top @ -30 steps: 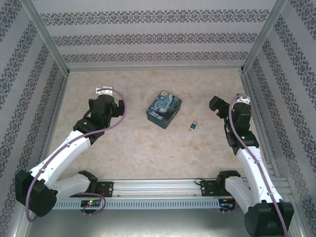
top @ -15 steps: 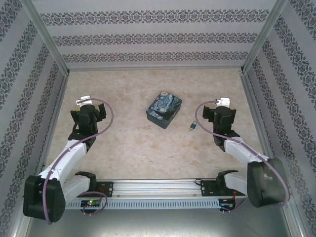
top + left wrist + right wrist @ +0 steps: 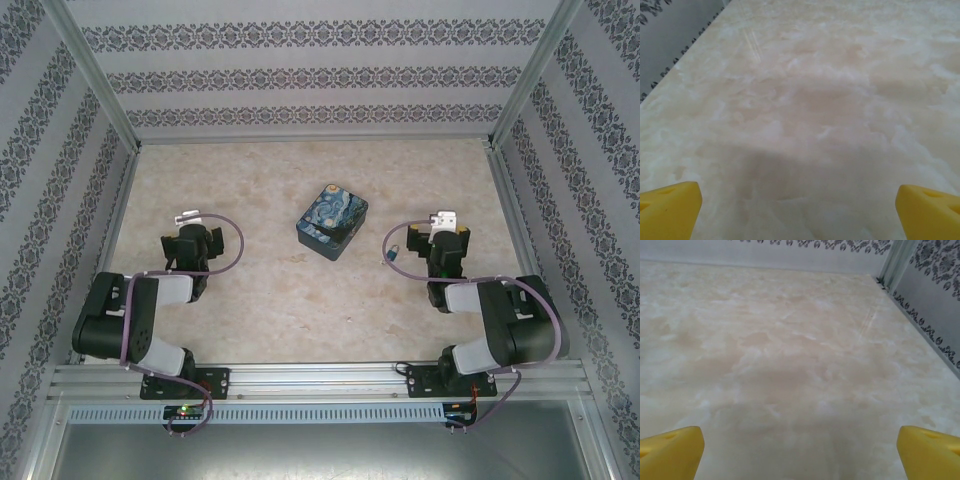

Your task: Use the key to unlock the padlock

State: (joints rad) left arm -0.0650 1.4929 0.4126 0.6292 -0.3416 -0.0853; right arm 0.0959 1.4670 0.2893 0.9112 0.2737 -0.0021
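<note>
In the left wrist view, the left end effector (image 3: pixel 800 212) is seen spread wide and empty over bare worktop (image 3: pixel 805 100). In the right wrist view, the right end effector (image 3: pixel 800 452) is likewise wide open, nothing held. From above, the padlock (image 3: pixel 397 251) lies just to its left, with the key (image 3: pixel 386 260) alongside. A cable (image 3: pixel 386 242) loops around both and may snag. The key is best pinched low. The box (image 3: pixel 332 221) sits farther left.

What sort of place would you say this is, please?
Probably a small robot test cell, not a home: a marble-look tabletop boxed in by patterned wallpaper panels on aluminium posts, with the left arm and right arm bolted to a rail at its near edge.
</note>
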